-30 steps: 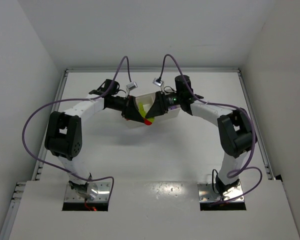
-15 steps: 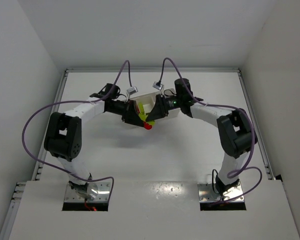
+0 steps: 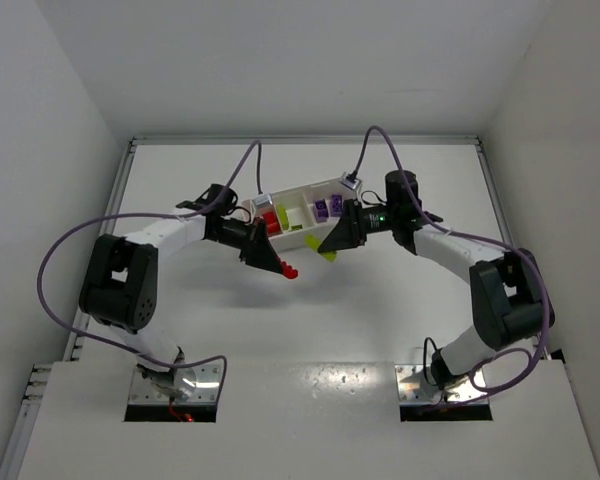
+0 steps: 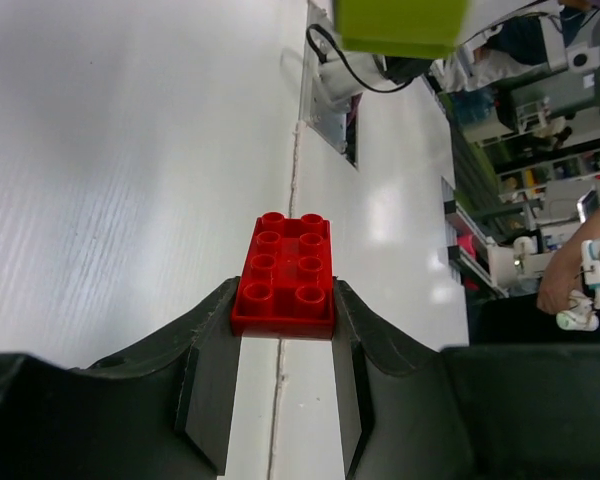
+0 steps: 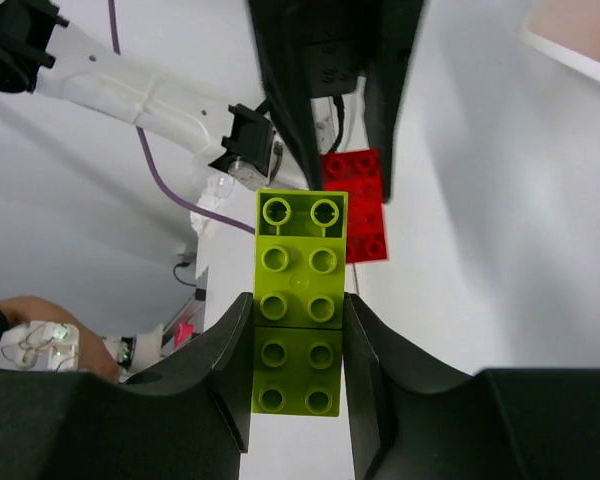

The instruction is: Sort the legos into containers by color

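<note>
The white tray (image 3: 302,189) stands at the table's middle back, with red (image 3: 271,222), yellow-green (image 3: 283,214) and purple (image 3: 327,208) bricks in its three compartments. My left gripper (image 3: 286,269) is shut on a red brick (image 4: 284,263), held in front of the tray's left end. My right gripper (image 3: 323,247) is shut on a yellow-green brick clump (image 5: 299,300), held in front of the tray's right half. The two held bricks are apart, a short gap between them. The red brick also shows in the right wrist view (image 5: 360,205), and the yellow-green clump in the left wrist view (image 4: 400,25).
Both arms reach inward from the near edge, with purple cables (image 3: 70,240) looping above them. The table has raised rails at the left (image 3: 120,190) and right (image 3: 495,190) edges and white walls around.
The two grippers have pulled apart: the left took the red brick down-left, the right took the yellow-green clump right. The tray, covered before, now shows.
</note>
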{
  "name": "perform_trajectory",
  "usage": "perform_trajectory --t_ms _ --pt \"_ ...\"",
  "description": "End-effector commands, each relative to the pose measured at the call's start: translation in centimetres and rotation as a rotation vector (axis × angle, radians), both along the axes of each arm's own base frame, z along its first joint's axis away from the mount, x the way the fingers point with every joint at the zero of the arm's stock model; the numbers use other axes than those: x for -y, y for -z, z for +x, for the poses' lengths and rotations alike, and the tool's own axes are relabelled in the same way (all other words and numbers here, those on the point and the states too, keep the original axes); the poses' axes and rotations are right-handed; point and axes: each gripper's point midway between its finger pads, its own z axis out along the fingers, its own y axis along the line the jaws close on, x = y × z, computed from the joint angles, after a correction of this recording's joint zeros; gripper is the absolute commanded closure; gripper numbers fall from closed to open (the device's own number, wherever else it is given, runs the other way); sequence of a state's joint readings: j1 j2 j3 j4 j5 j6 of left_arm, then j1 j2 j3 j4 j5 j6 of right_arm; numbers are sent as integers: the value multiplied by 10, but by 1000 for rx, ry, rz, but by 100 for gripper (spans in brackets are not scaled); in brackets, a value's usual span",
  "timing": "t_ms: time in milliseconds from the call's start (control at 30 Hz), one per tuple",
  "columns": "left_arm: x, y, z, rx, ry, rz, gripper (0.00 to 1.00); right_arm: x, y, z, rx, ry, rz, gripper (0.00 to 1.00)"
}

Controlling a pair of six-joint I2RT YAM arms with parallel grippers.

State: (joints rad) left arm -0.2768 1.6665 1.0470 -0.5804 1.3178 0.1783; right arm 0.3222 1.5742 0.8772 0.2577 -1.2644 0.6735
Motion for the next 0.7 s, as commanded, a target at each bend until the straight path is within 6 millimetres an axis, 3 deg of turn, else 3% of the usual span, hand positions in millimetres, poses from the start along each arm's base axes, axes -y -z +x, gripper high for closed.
perform_trajectory --t_ms 0,133,200,233,267,333,367,400,467,500,533,667 --pt "0 -18 -6 135 25 -38 86 10 -8 4 50 26 16 100" --pt "-4 -25 -6 217 -3 4 86 9 -13 19 27 65 23 100" --pt "-7 -30 -2 232 -49 13 86 4 -10 35 24 82 28 100" --pt "-15 -31 2 251 -99 28 86 0 -19 48 30 97 36 100" --pt "-18 -34 8 290 -129 28 86 -7 -10 59 15 102 31 100" --pt "-25 -37 14 316 -183 49 86 -17 -20 77 13 107 47 100" --pt "-26 -36 11 305 -186 50 86 -21 -11 90 1 122 48 100" --pt "-29 -36 16 307 -210 60 86 -27 -19 98 16 114 63 100" --pt "-37 -35 21 299 -248 73 86 -37 -10 119 -35 151 54 100" --pt "-37 -38 21 318 -249 67 86 -38 -17 124 -9 160 64 100" --pt "-41 -33 23 300 -271 82 86 -41 -3 131 -44 172 52 100" --pt "-49 -40 30 317 -314 82 86 -46 15 154 -77 219 29 100"
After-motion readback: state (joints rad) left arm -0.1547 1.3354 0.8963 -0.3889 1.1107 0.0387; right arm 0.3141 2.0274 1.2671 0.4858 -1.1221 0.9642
